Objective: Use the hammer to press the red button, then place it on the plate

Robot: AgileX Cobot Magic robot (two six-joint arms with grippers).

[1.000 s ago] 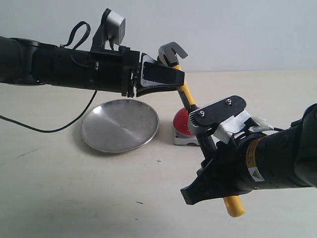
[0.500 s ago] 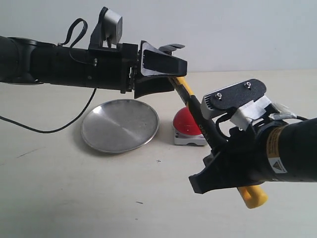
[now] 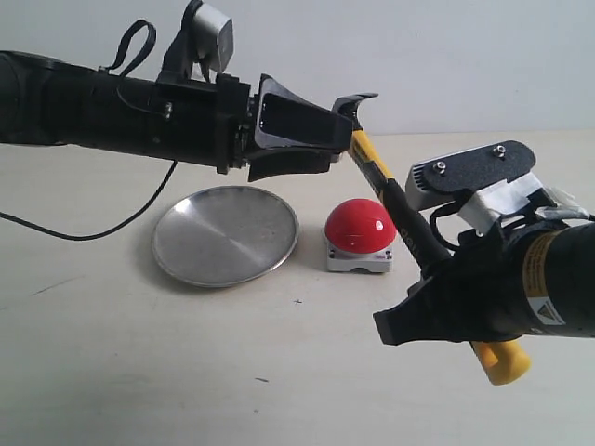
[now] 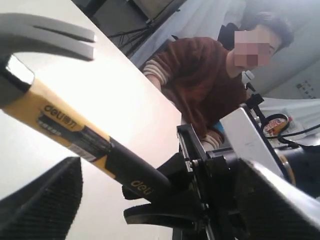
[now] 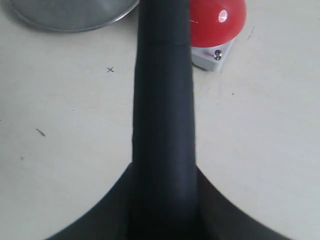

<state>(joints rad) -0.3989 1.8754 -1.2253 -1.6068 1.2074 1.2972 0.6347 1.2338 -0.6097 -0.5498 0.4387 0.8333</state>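
The hammer (image 3: 381,181) hangs slanted above the table, dark claw head up and yellow end down. My right gripper (image 3: 420,255) is shut on its black handle (image 5: 162,100). The head sits just beyond the tips of my left gripper (image 3: 340,142), which is open and not touching it. In the left wrist view the hammer (image 4: 65,125) runs between the two wide-apart pads. The red button (image 3: 360,225) sits on its grey base behind the handle and shows in the right wrist view (image 5: 220,17). The silver plate (image 3: 223,234) lies empty to the button's left, its rim (image 5: 70,15) also in view.
A black cable (image 3: 93,237) trails from the left arm across the table's left side. A small cross mark (image 3: 297,301) lies in front of the plate. A person in a brown sweater (image 4: 200,80) sits beyond the table's right edge.
The right arm has carried the hammer rightward and tilted it, uncovering the red button. The head has drawn out from between the left gripper's fingers, and the left arm has risen slightly.
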